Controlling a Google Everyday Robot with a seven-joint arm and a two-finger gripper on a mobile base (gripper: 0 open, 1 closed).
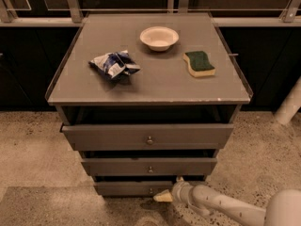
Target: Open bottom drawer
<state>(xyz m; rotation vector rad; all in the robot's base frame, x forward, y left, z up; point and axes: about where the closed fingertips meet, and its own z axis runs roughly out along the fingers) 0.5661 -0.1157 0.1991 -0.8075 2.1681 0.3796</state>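
The bottom drawer (124,188) is the narrowest grey front of three, low on the grey cabinet, with a tiny brass knob (151,190) at its centre. It stands slightly proud of the cabinet, a dark gap above it. My gripper (168,190) reaches in from the lower right on a cream arm and sits at the drawer's front, just right of the knob. One pale fingertip (163,197) shows below the drawer's edge and another (179,179) above it.
Above are the mid-sized drawer (149,166) and the widest drawer (148,136), both slightly out. On the cabinet top (160,81) lie a crumpled blue-white bag (114,64), a white bowl (159,37) and a green-yellow sponge (199,63). Speckled floor (33,149) surrounds the cabinet.
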